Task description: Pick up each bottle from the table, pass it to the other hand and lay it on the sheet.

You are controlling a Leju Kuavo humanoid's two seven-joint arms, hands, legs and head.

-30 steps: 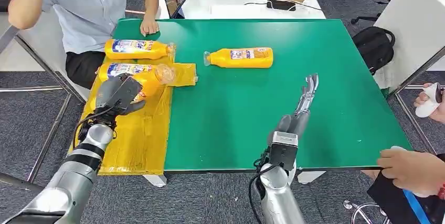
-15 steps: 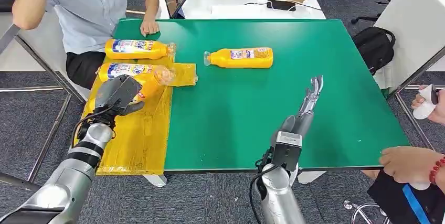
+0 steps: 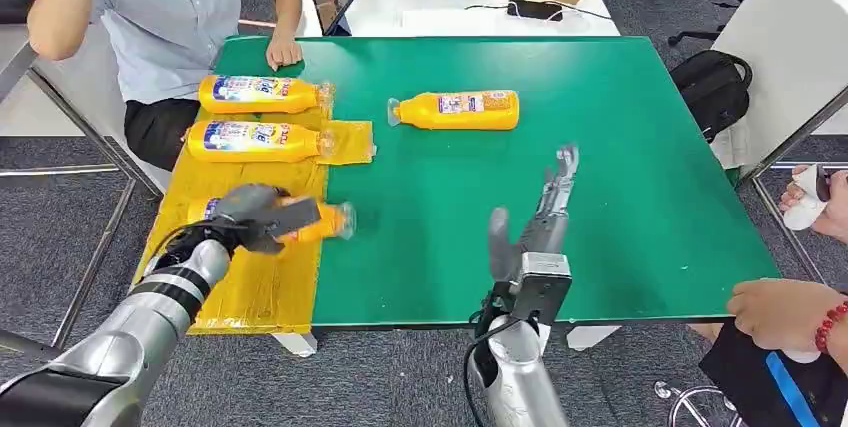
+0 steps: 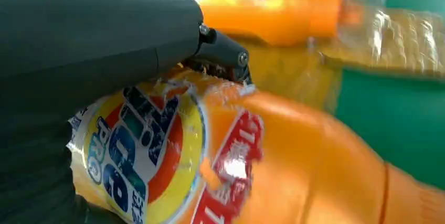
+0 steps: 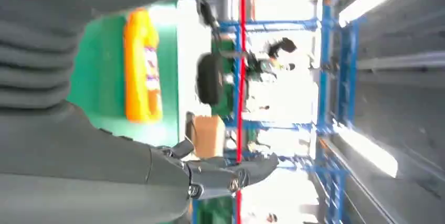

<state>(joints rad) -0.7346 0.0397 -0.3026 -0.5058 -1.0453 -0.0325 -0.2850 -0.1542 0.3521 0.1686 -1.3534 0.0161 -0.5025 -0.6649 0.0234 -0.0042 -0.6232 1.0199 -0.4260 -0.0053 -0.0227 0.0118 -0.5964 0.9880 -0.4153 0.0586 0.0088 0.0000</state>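
Head view: the left hand [image 3: 258, 218], in the lower left of the frame, has its fingers wrapped around an orange bottle [image 3: 322, 220] lying sideways over the yellow sheet [image 3: 255, 287], its cap end reaching past the sheet's right edge over the green table [image 3: 620, 197]. Two more bottles lie on the sheet above it in the frame: one [image 3: 255, 140] at centre left and another [image 3: 262, 94] nearer the upper left, beside a seated person's hand [image 3: 284, 50]. A fourth bottle [image 3: 455, 109] lies on the bare table at upper centre. The right hand [image 3: 530, 222], at lower centre, is raised with its fingers spread and holds nothing. In the left wrist view the held bottle's label [image 4: 141, 153] sits against the dark fingers [image 4: 223, 56].
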